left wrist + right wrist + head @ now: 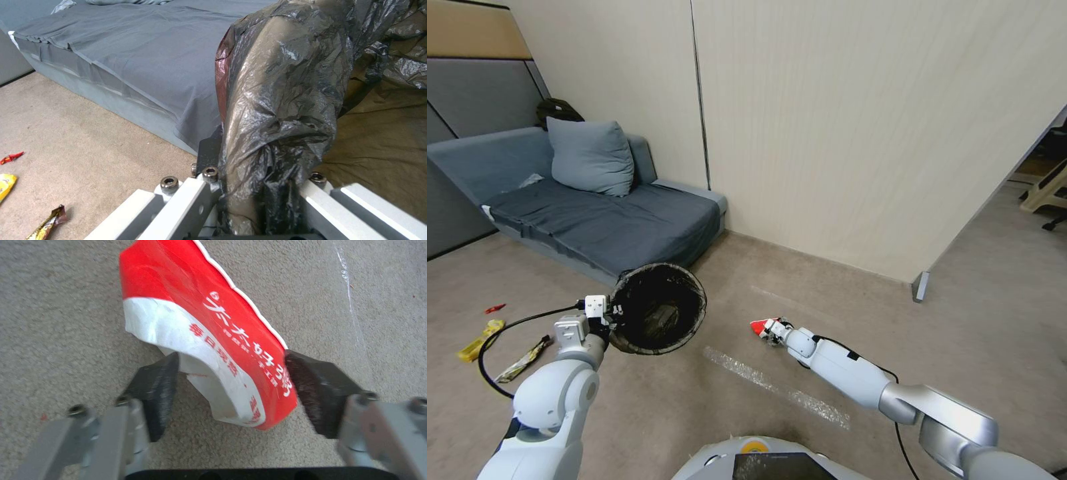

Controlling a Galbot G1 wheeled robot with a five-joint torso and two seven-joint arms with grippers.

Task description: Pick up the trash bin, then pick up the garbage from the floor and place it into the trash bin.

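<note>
Beige carpet floor (694,413) bears yellow packet (480,339), dark wrapper (524,359), red scrap (494,308), clear plastic strip (774,385).

A grey sofa (594,213) stands on the beige carpet (827,313) against a pale wood-panelled wall (840,127). A grey cushion (590,157) leans at the sofa's back, with a dark bag (557,110) just behind it. Beyond the sofa's far end rise grey wall panels (474,93). Well away from the sofa, past the wall's end, stands a cream chair (1044,190).
</note>
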